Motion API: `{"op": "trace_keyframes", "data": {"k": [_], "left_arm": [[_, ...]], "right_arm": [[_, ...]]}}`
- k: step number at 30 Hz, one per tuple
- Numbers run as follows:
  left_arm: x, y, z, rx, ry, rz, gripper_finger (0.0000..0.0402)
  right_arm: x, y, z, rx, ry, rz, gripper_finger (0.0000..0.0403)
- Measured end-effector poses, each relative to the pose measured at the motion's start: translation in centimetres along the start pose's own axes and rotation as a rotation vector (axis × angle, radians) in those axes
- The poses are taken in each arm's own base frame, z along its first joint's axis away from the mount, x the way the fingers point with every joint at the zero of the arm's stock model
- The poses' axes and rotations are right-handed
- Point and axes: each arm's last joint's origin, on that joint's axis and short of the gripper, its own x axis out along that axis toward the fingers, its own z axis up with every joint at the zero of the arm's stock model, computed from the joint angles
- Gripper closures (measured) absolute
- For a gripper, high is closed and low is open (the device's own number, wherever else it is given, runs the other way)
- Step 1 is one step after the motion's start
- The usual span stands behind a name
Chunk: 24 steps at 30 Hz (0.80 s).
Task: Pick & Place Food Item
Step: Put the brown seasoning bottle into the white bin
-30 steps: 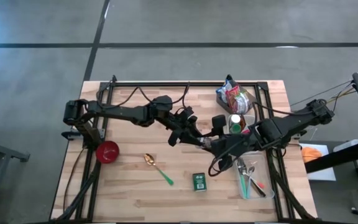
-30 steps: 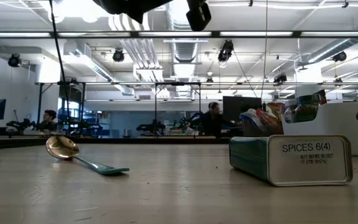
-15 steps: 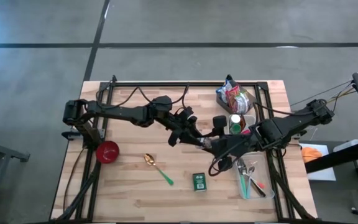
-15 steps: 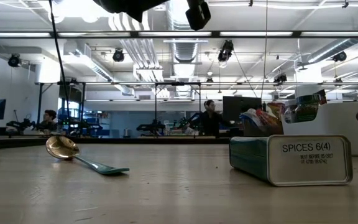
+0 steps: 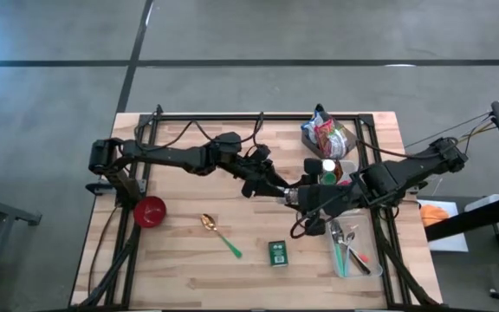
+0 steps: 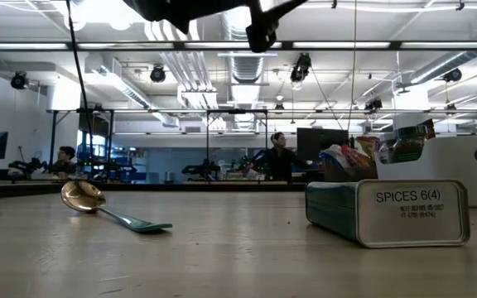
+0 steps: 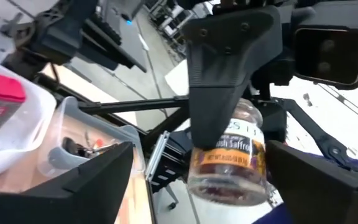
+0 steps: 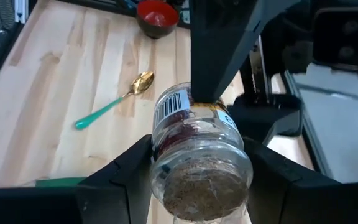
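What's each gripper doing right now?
Left gripper: open, fingers either side of the saffron jar, not gripping.
Right gripper: shut on the saffron jar, above the table.

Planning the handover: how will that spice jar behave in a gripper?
The jar looks like clear glass, so probably slick and breakable if dropped. Its round body would likely roll if laid on the table. The right gripper clamps its sides; the left gripper stands open.
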Motion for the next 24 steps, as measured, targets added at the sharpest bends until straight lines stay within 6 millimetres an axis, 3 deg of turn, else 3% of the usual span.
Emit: {"op": "trace_keyframes", "data": {"k": [8,16,24], "left_arm": [[-1.0,1.2,0.6,-0.095,0.001,0.073,0.0027],[-2.4,1.8,1.1,-0.139,0.034,0.146,0.0026],[-2.9,1.4,1.3,-0.132,0.05,0.142,0.0026]], "right_arm": [[-1.7,-1.1,-1.7,0.158,0.134,-0.005,0.022],[-2.7,-2.7,-4.6,0.368,0.455,-0.025,0.022],[-2.3,-3.0,-6.8,0.333,0.647,-0.02,0.022]]}}
